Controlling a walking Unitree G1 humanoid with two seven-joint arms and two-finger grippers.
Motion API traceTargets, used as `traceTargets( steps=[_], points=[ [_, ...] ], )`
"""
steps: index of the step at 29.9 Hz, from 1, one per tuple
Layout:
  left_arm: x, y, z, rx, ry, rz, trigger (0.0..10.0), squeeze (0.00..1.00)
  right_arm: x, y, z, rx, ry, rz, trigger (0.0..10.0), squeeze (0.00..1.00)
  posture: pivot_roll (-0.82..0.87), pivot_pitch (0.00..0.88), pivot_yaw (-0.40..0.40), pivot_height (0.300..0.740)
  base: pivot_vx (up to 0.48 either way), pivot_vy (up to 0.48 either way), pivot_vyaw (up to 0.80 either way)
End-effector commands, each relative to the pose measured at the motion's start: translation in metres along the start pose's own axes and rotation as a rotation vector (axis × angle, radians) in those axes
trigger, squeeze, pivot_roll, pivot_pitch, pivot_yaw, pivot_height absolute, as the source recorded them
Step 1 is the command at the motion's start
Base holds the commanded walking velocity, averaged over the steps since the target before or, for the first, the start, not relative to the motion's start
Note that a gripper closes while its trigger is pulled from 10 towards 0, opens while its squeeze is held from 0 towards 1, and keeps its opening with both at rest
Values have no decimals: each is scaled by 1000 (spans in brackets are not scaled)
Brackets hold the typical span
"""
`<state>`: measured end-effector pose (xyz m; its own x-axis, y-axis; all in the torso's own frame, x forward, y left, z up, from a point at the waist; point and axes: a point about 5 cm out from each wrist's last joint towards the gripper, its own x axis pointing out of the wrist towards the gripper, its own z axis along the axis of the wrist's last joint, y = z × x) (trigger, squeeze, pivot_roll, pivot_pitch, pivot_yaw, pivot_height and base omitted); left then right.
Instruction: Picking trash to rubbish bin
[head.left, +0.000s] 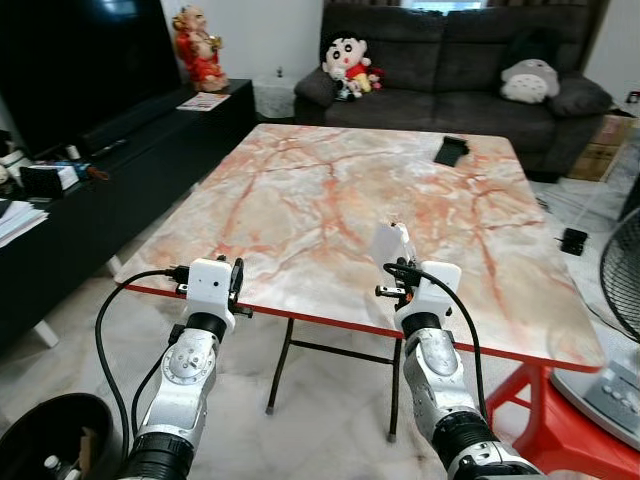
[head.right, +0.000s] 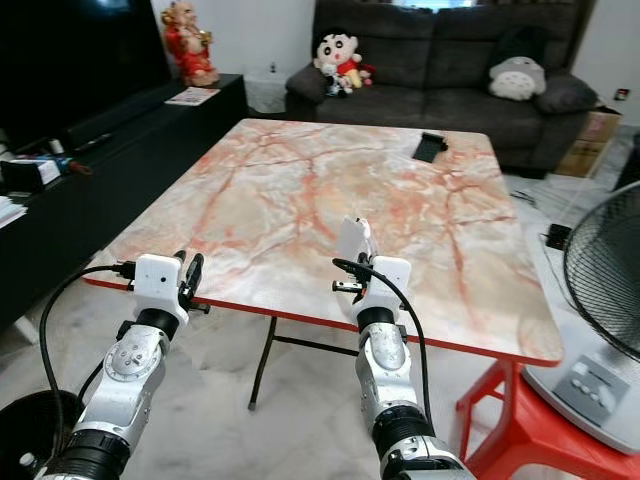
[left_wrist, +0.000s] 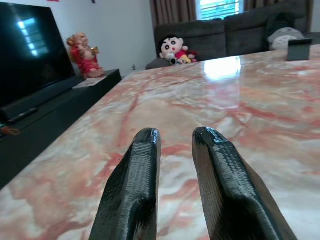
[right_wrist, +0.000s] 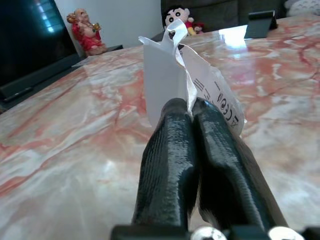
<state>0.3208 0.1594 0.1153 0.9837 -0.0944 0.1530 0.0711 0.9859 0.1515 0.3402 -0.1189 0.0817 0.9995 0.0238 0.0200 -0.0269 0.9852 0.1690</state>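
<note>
A crumpled white paper scrap (head.left: 392, 243) with printed text stands pinched upright over the near edge of the marble-patterned table (head.left: 330, 190). My right gripper (head.left: 398, 264) is shut on it; in the right wrist view the paper (right_wrist: 167, 65) rises from between the two closed fingertips (right_wrist: 175, 107). My left gripper (head.left: 238, 277) hovers at the table's near left edge. Its fingers (left_wrist: 145, 145) stand slightly apart with nothing between them. A black rubbish bin (head.left: 45, 432) sits on the floor at the lower left, beside my left arm, with some trash inside.
A small black object (head.left: 451, 150) lies at the table's far right. A dark sofa (head.left: 450, 60) with plush toys stands behind, and a black TV cabinet (head.left: 120, 150) along the left. A fan (head.left: 625, 270) and a red stool (head.left: 560, 425) are at the right.
</note>
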Motion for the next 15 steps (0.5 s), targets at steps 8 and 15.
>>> traceTargets(
  steps=[8, 15],
  points=[
    [-6, 0, -5, -17, 11, 18, 10000, 0, 1, 4, 1, -12, 1, 39, 10000, 0, 20, 0, -25, 740, 0, 0, 0],
    [-6, -2, -6, -24, 11, 15, 10000, 0, 2, 4, 1, -17, 3, 44, 10000, 0, 17, 0, -30, 740, 0, 0, 0]
  ],
)
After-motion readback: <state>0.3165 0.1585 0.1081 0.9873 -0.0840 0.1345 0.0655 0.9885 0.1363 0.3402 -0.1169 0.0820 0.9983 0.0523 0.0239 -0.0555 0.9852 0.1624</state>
